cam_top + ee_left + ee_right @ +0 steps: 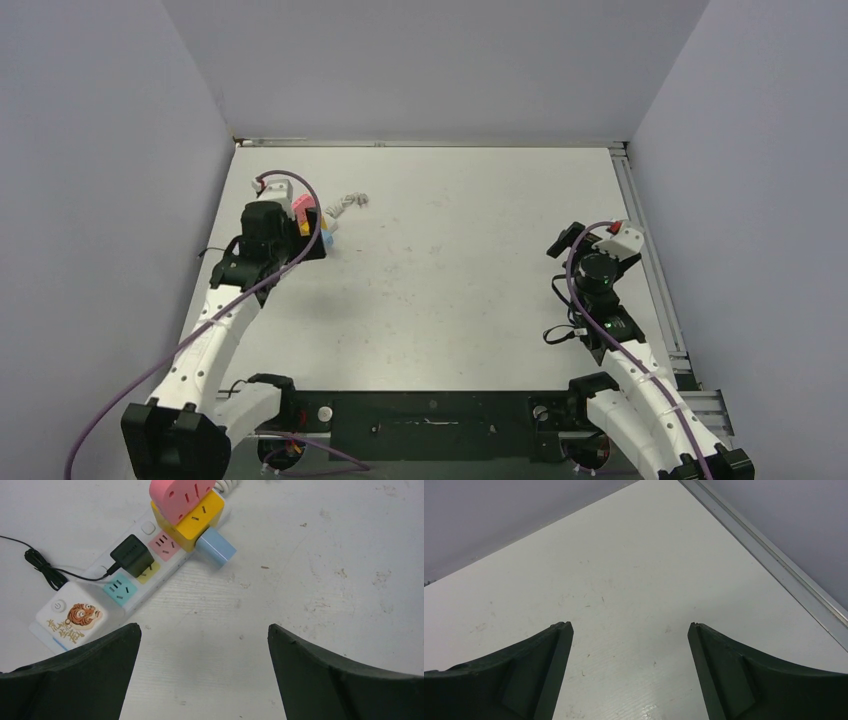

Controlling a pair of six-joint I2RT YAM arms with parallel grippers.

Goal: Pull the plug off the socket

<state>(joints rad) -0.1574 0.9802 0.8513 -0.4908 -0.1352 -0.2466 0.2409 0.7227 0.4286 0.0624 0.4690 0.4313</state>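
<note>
Socket first, in the top view: it lies at the far left of the bench, mostly hidden under the left gripper. Only pink, yellow and blue bits show, and its white cord is curled just to the right. The right gripper hangs over the right side, well apart from the socket. In the left wrist view the strip runs diagonally from near left to far centre, with a tiger sticker on its near end. A black plug sits in the second outlet face, between a blue face and a pink one, and its thin black cable trails off to the left. Stacked adapter cubes – pink, yellow, blue – fill the far end. The dark fingers are spread wide over bare bench, near of the strip and touching nothing, so the left gripper is released. In the right wrist view the fingers are likewise spread apart – released – above bare bench, with a metal rail along the right edge.
</note>
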